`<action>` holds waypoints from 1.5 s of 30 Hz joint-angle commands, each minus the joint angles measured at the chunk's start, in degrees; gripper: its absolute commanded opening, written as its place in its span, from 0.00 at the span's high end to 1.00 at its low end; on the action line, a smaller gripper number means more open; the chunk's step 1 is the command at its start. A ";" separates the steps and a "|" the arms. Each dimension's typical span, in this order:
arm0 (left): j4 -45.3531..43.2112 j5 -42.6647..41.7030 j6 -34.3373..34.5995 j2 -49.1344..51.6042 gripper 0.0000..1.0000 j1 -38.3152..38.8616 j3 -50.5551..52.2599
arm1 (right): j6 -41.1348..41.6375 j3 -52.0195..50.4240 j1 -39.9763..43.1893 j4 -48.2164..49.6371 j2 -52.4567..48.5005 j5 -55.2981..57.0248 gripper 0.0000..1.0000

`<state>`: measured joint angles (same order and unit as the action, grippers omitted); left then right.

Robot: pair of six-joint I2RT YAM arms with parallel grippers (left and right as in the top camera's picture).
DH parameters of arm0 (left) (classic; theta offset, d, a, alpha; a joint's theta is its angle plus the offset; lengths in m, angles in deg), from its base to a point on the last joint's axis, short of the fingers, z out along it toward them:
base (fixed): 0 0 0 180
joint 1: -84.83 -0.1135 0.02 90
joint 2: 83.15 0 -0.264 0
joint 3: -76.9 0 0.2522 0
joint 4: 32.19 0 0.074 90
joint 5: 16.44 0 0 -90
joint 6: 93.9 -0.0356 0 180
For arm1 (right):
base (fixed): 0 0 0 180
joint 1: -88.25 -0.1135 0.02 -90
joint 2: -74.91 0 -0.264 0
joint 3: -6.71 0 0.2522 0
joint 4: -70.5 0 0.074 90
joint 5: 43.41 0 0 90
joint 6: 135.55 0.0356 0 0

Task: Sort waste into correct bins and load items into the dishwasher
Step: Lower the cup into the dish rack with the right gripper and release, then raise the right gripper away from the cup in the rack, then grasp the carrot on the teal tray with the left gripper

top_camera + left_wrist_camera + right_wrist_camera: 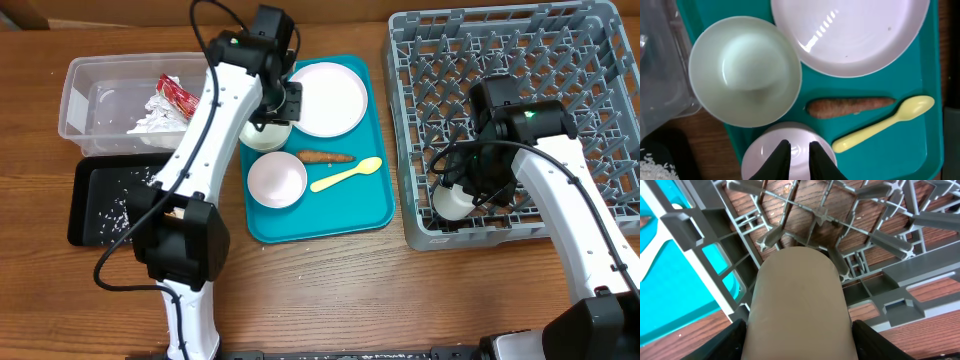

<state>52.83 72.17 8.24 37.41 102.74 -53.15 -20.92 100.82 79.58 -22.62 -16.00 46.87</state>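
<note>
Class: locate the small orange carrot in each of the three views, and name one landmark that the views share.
Overhead: carrot at centre, on the teal tray, between white plate and yellow spoon.
Left wrist: carrot right of centre, just above the spoon.
Right wrist: not in it.
Shared landmark: the teal tray, at the left edge in the right wrist view.

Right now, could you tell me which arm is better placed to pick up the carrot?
Left. The left fingers hang free above the teal tray, near the carrot. The right fingers are clamped around the white cup inside the dish rack, farther away.
</note>
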 commanded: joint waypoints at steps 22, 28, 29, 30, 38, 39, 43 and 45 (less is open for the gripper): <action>-1.20 4.35 -1.18 -0.22 0.73 5.05 -0.81 | -2.36 1.11 -0.04 -0.68 -0.28 -3.34 0.13; -1.29 4.33 -8.72 0.11 0.67 6.88 -0.81 | -5.97 12.66 2.05 -6.05 1.27 -3.30 0.00; -1.57 4.35 -11.54 0.11 0.62 7.67 -0.48 | -7.37 17.14 2.69 -8.00 1.79 -3.19 0.00; -1.99 4.35 -13.38 0.11 0.60 8.20 -0.09 | -7.37 19.30 2.89 -8.92 2.12 -2.71 0.00; -8.07 0.22 -30.82 0.13 0.45 10.71 6.56 | -7.54 20.81 2.91 -9.88 2.99 -2.45 0.00; -8.92 -1.22 -33.22 0.13 0.44 10.73 8.04 | -7.54 20.61 2.91 -9.86 2.93 -2.45 0.00; -11.67 -2.67 -39.26 0.13 0.42 10.73 13.20 | -7.54 20.00 2.91 -9.66 2.93 -2.43 0.00; -12.48 -2.67 -40.46 0.11 0.41 10.73 14.62 | -7.56 19.98 2.91 -9.64 2.93 -2.45 0.00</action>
<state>41.27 71.69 -24.50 37.43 113.62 -40.89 -27.85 121.17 82.31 -32.52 -13.38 44.03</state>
